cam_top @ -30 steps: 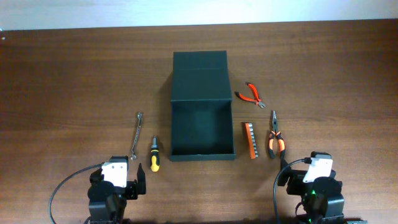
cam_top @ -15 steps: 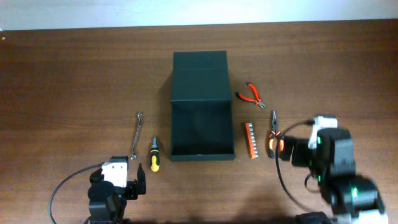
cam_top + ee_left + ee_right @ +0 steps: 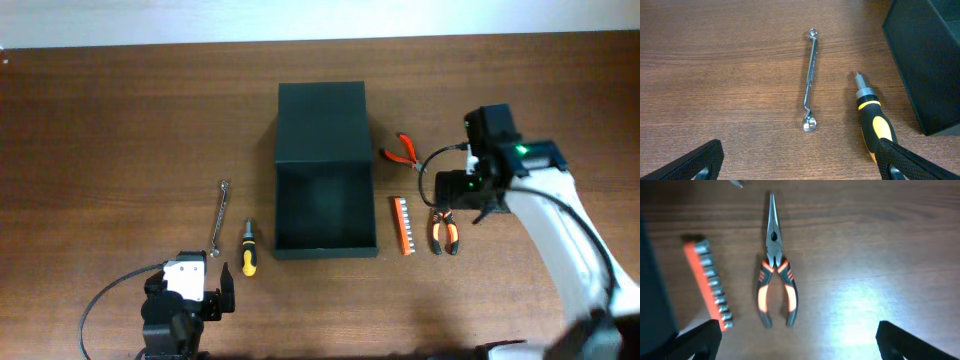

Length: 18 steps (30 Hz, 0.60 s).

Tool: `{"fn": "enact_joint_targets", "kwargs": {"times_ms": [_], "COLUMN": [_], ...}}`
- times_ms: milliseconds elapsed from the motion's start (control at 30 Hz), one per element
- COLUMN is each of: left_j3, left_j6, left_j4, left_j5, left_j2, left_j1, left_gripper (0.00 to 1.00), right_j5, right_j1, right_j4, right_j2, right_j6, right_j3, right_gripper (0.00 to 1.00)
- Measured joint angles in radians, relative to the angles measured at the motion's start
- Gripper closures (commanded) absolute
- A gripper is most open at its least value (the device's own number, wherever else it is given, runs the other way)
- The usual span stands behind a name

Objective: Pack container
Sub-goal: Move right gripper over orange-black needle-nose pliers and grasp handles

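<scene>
Two hands, both spread wide and both empty. The left hand (image 3: 799, 146) hangs low over the surface (image 3: 120, 120) well to the left of the container (image 3: 322, 170), touching nothing. The right hand (image 3: 799, 326) hovers to the container's right, its dark fingers (image 3: 695, 340) parted on either side of the handles of the needle-nose pliers (image 3: 774, 265) without contact.

The container sits at the middle of the surface. It is a matte green-black rectangular box with sharp, straight edges, its lid flap (image 3: 321, 110) thrown back flat on the far side and the cavity open upward.

On the container's left lie a slim bright-metal wrench (image 3: 811, 80) and, nearer the box, a screwdriver (image 3: 872, 125) with a yellow and black grip; bare wood shows between each. On its right, an orange bit holder (image 3: 707, 287) with a row of steel bits lies just beside the wall, and the pliers lie just beyond it. Farther back on that side rest what look like small red-handled cutters (image 3: 403, 150). The surface is brown wood grain, with wide open room out toward its edges.
</scene>
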Motion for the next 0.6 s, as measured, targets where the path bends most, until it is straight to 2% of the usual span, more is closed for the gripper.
{"fn": "enact_joint_targets", "kwargs": {"times_ms": [200,367,600], "left_j3": [0.0,0.0,0.0], "left_j6": [0.0,0.0,0.0], "left_j4": [0.0,0.0,0.0], "left_j5": [0.0,0.0,0.0], "left_j2": [0.0,0.0,0.0], "left_j1": [0.0,0.0,0.0], "left_gripper": [0.01,0.01,0.01], "right_j5": [0.0,-0.002,-0.079], "right_j1": [0.0,-0.01,-0.111], "right_j4": [-0.031,0.007,0.087], "right_j2": [0.122,0.127,0.127], "right_j6": [-0.023,-0.072,-0.153], "right_j3": [0.0,-0.011,-0.114], "right_gripper": [0.01,0.01,0.01]}}
